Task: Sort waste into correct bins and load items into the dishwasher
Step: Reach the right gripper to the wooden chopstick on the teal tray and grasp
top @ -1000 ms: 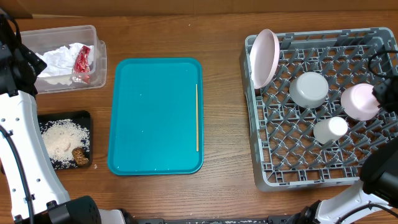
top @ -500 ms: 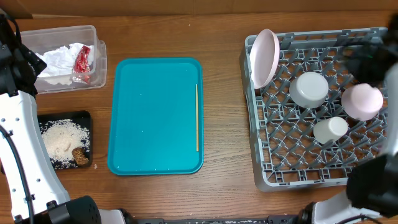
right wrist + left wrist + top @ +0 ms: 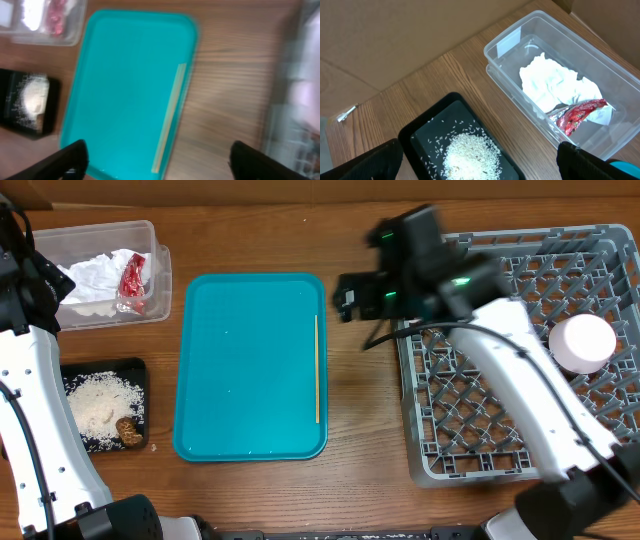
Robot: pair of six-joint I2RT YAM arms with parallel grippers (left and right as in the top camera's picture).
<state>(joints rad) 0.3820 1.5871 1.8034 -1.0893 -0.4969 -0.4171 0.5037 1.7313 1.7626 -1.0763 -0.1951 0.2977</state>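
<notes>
Brown wood-grain desk [image 3: 365, 430] carries everything. On it the thin long wooden stick [image 3: 317, 368] lies flat inside the large teal plastic serving tray [image 3: 250, 365], parallel to the tray's right rim and just beside it.

The right hand [image 3: 159, 146] is over the desk near the tray's upper right corner, between the tray and the large square grey plastic dish rack [image 3: 450, 430]. Its wrist view is blurred, but it looks down on the stick and shows the two fingers wide apart with nothing between them. The right arm reaches across the rack and hides much of its left and upper part. On the rack's right side sits a pink bowl [image 3: 582, 342], mouth down.

Left of the teal tray, at the desk's upper corner, stands the clear plastic rectangular tub [image 3: 100, 235]. It holds the crumpled white paper napkin [image 3: 92, 275], with the small red shiny wrapper [image 3: 132, 280] against the napkin's right side. Below the tub lies the shallow black rectangular tray [image 3: 137, 378], holding a heap of white rice-like crumbs [image 3: 98, 402] and, in its lower right corner, the small brown food lump [image 3: 128, 430].

The left hand [image 3: 479, 145] hangs above the tub and the black tray, fingers spread wide and empty.
</notes>
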